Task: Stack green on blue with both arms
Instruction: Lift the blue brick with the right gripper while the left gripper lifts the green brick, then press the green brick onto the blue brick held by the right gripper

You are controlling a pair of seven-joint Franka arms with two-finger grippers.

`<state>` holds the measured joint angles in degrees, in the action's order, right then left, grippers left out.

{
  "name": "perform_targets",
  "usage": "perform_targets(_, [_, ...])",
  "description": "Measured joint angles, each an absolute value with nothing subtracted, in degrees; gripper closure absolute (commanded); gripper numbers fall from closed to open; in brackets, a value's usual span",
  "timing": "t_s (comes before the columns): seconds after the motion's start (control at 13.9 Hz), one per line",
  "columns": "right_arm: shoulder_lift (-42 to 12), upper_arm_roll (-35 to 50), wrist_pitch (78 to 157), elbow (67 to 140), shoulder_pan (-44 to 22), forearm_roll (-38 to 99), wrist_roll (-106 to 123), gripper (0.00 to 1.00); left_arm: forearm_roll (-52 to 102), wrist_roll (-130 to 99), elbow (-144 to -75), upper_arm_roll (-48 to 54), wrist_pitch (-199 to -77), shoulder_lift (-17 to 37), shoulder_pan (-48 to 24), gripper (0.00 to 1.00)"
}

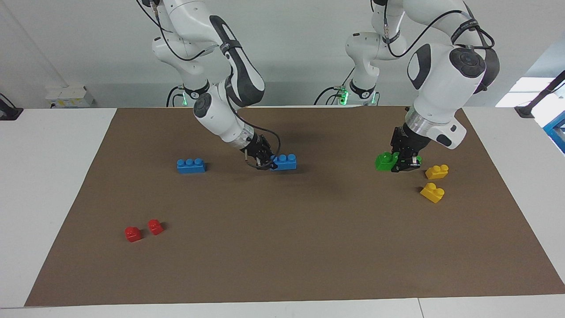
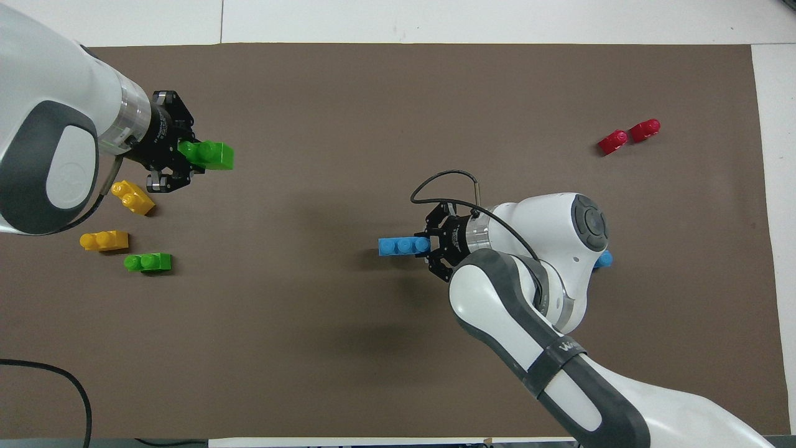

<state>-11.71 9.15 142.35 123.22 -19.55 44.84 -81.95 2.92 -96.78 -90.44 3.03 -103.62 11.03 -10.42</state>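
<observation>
The right tool [image 1: 270, 164] [image 2: 428, 246] is clamped on one end of a blue brick [image 1: 284, 162] [image 2: 403, 246], a long bright block with three round studs in a row, held low over the middle of the brown mat [image 1: 282, 247] [image 2: 348, 348]. The left tool [image 1: 404, 162] [image 2: 176, 163] is clamped on a green brick [image 1: 385, 161] [image 2: 210, 155], short, bright, with two studs, held high over the mat toward the left arm's end of the desk [image 1: 39, 176].

There are two blue bricks: the second blue brick [image 1: 190, 165] [image 2: 603, 259] lies on the mat toward the right arm's end. There are two green bricks: the second green brick [image 2: 148, 262] lies near the held one, closer to the robots. Two yellow bricks [image 1: 436, 172] [image 2: 132, 196] lie beside the left tool. Two red blocks [image 1: 132, 233] [image 2: 612, 142] sit together, farther from the robots than the second blue brick.
</observation>
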Motion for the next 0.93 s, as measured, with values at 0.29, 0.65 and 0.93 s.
perform_targets(0.29, [-14.5,9.1,145.8,124.3,-21.1,47.5,-82.0,1.0,2.9,-98.5,-92.5,3.1,-104.2,10.4,-13.5,1.0])
perform_targets(0.65, [-15.7,9.1,150.3,124.3,-23.9,49.9,-81.9,1.0,2.9,-105.5,-100.5,3.3,-109.5,7.7,-20.7,1.0])
perform_targets(0.93, [-15.8,9.1,150.7,124.4,-24.1,50.4,-81.8,1.0,2.9,-111.6,-105.4,3.3,-114.1,6.7,-25.5,1.0])
